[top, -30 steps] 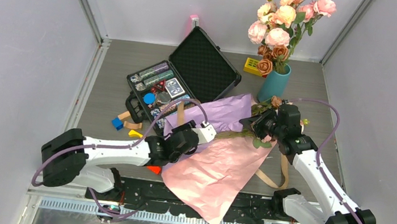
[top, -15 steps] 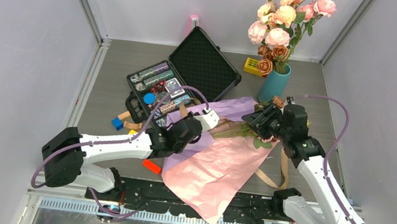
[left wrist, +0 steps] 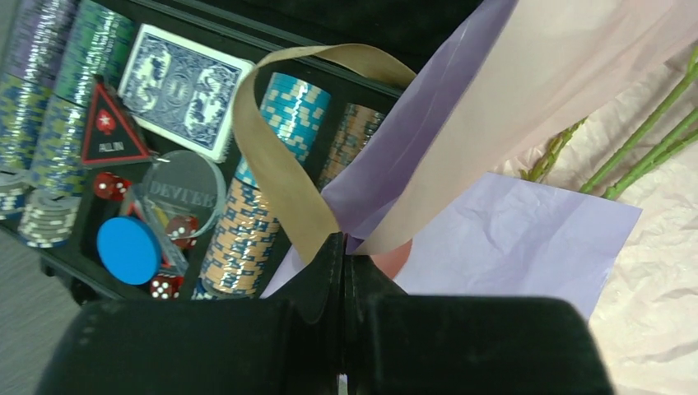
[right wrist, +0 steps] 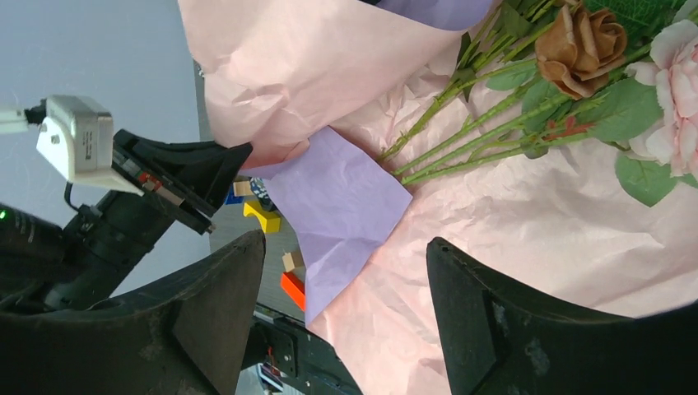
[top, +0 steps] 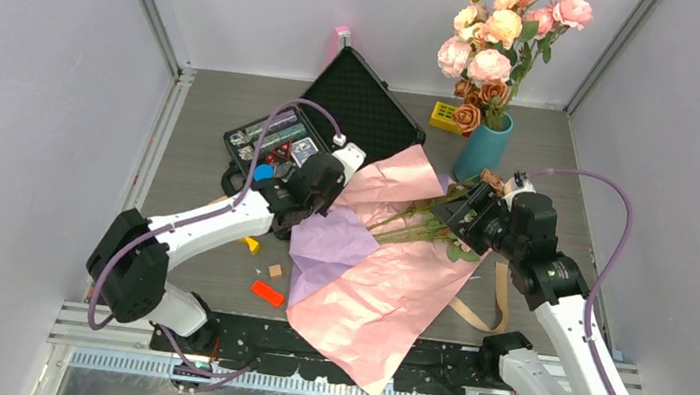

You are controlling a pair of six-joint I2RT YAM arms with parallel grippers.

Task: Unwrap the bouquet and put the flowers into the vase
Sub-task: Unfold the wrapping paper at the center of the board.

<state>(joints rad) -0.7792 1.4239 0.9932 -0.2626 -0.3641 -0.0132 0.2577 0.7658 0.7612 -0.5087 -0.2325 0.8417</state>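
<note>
Wrapping step: left gripper clamped on wrapping paper, centre frame; right gripper spread, empty. Next likely: grasp flowers by stems.

Open black case of poker chips, perhaps toy blocks nearby.

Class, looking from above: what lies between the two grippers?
In the top view, the lifted pink paper and the flower stems lie between the left gripper and the right gripper.
</note>
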